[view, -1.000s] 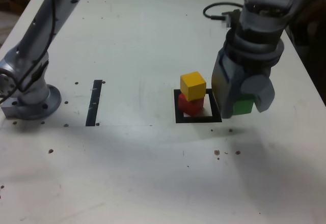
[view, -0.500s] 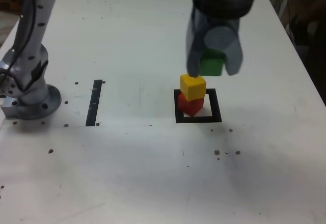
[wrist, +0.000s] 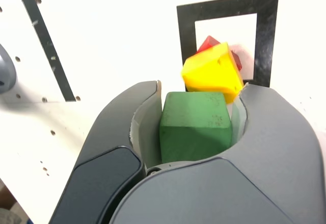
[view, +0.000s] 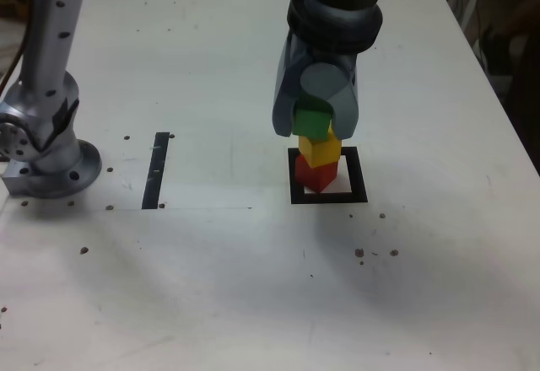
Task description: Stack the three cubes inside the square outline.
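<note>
Green matte cube (view: 311,122), clamped in grey gripper (view: 315,124), directly above yellow cube (view: 321,149) atop red cube (view: 315,174), within black square outline (view: 357,185).

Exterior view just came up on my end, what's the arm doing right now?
The gripper is shut on the green cube, holding it just above the yellow cube. The yellow cube sits on the red cube inside the square outline. Whether green already touches yellow is unclear; it is not released.
</note>
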Available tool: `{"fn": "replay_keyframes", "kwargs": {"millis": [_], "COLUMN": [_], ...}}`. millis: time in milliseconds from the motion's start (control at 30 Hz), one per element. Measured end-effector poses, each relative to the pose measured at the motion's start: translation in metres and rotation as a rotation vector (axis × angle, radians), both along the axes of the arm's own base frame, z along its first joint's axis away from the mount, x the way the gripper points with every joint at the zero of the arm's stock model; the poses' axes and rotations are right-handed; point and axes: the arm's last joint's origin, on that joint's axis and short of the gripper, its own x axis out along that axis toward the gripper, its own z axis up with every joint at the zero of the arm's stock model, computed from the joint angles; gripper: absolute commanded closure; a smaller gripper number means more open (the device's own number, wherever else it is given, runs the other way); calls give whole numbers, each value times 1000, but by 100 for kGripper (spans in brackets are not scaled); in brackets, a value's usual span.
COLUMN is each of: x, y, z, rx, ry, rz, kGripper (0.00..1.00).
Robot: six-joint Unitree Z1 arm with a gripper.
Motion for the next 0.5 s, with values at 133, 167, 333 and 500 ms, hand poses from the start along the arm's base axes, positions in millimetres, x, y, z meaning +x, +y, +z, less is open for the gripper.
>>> {"fn": "replay_keyframes", "kwargs": {"millis": [133,167,333,500], "x": [0,1,1,2], "y": [4,6,9,9], "z": [0,0,-5,-6], "rx": [-8,-10,-23,-31], "ry": [-14,-21,-29,-41], "rz": [-27,-30,-37,-40], "kGripper": [86,86,86,85]}}
